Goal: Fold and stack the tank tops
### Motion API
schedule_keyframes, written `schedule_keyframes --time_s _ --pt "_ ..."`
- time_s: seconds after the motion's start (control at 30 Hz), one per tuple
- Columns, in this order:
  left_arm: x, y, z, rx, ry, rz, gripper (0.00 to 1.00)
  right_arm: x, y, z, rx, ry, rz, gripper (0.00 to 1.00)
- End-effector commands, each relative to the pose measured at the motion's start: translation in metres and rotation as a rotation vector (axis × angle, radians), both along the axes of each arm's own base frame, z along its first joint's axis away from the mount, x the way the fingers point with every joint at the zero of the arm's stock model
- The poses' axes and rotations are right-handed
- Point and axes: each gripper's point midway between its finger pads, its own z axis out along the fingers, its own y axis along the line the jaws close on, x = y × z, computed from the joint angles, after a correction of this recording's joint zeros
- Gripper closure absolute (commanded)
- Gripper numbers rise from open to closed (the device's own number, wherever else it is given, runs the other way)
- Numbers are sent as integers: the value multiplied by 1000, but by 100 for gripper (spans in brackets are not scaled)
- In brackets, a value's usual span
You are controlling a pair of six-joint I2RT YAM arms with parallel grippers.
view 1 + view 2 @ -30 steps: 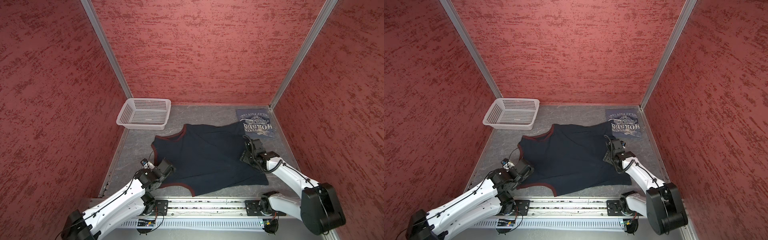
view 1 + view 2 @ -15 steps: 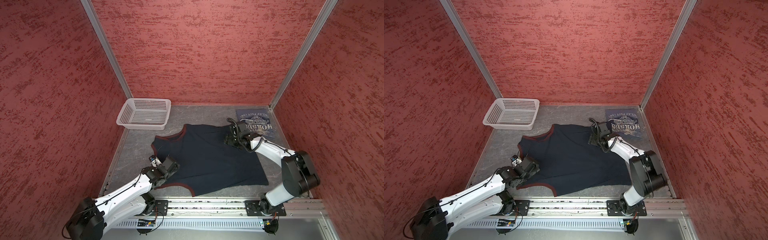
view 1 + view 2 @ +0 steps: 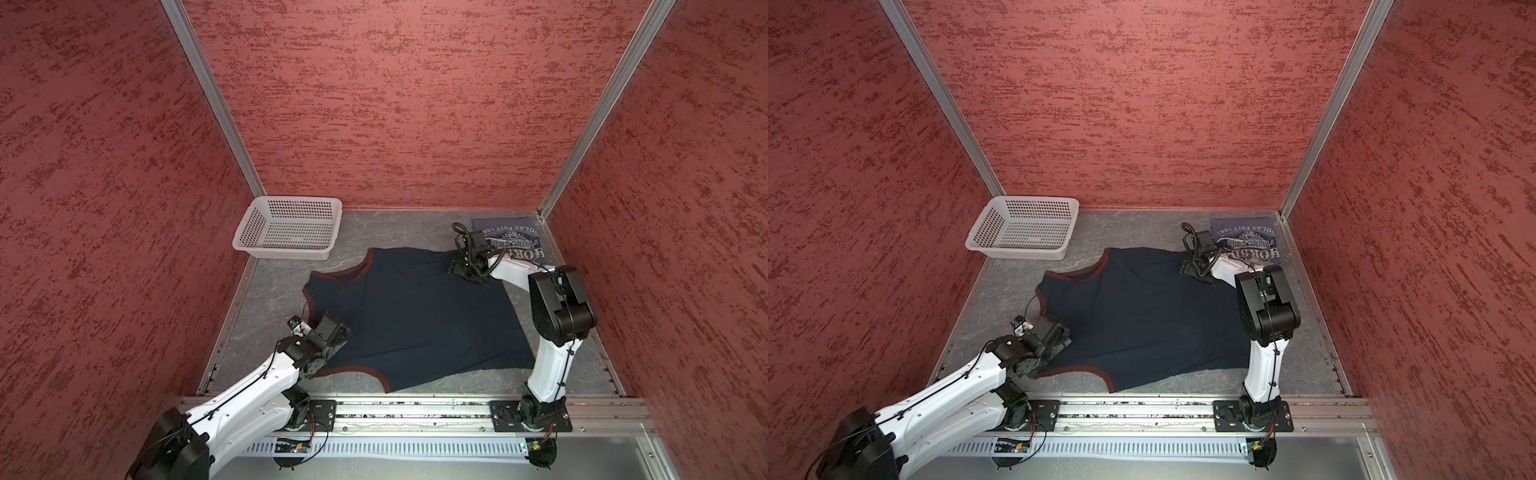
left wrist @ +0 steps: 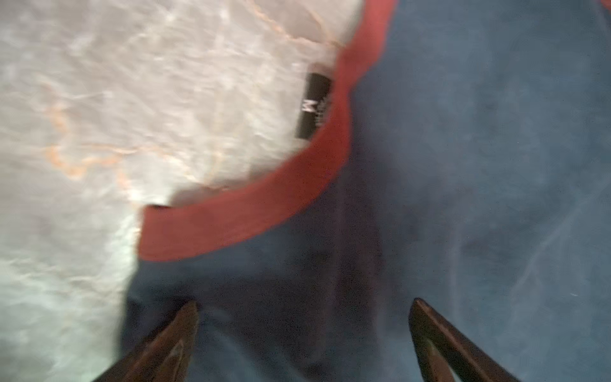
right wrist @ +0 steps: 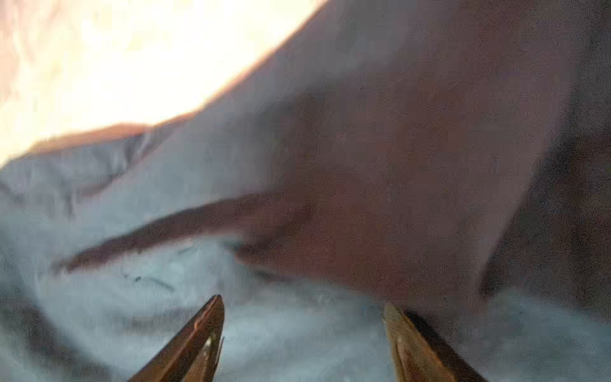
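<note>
Centrally on the grey table (image 3: 270, 299), spread out flat with the maroon-edged neckline toward the left wall: the dark navy tank top (image 3: 415, 324). At its near-left part, low over the shoulder strap between neckline and nearer armhole: the left gripper (image 3: 341, 329), jaws wide apart, gripping nothing. From the left wrist, the left gripper (image 4: 305, 302) straddles the dark navy tank top (image 4: 463, 165) just beside the maroon trim (image 4: 248, 225), with a black size label (image 4: 314, 106) marked M poking from the neckline over bare table, and one of the fingertips (image 4: 193, 306) close to the cloth's edge. Cannot tell whether touching the cloth or just above it. At the opposite, far-right corner of the same top, pointing down at the cloth: the right gripper (image 3: 455, 271), jaws likewise parted, clamped on nothing. From the right wrist, the right gripper (image 5: 303, 301) hangs directly over rumpled, blurred cloth, a raised fold just ahead of it. Just beyond that arm, folded into a neat rectangle in the far right corner, whitish lettering up: the slate-blue tank top (image 3: 515, 245), partly covered by the right arm in both top views. Well apart, in the far left corner: the white perforated basket (image 3: 249, 226).
</note>
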Motion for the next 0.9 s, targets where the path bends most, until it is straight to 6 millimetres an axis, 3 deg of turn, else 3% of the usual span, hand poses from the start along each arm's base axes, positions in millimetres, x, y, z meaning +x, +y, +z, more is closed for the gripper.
schedule_keyframes --time_s 0.0,0.13,0.23,0.37,0.43,0.53,0.7,0.87 --pt "-16 18 -4 53 43 55 0 0 -21 -24 -58 58 -35 22" --pt "-15 26 3 69 14 95 0 9 -19 -17 -52 43 -30 22" --pt "-3 25 16 83 -32 71 0 12 -12 -1 -21 19 -6 22" --pt "33 -6 55 38 -140 -96 0 3 -1 33 1 -20 44 21" --pt "48 -26 76 11 -177 -187 0 -11 -3 47 -4 -32 41 20" --pt "62 -60 89 -41 -180 -300 0 -40 -15 59 -18 -40 10 19" --pt "71 -115 63 -116 -112 -418 0 -99 -35 41 -33 34 -55 18" --pt "73 -130 28 -147 -30 -436 0 -145 -39 20 21 77 -107 18"
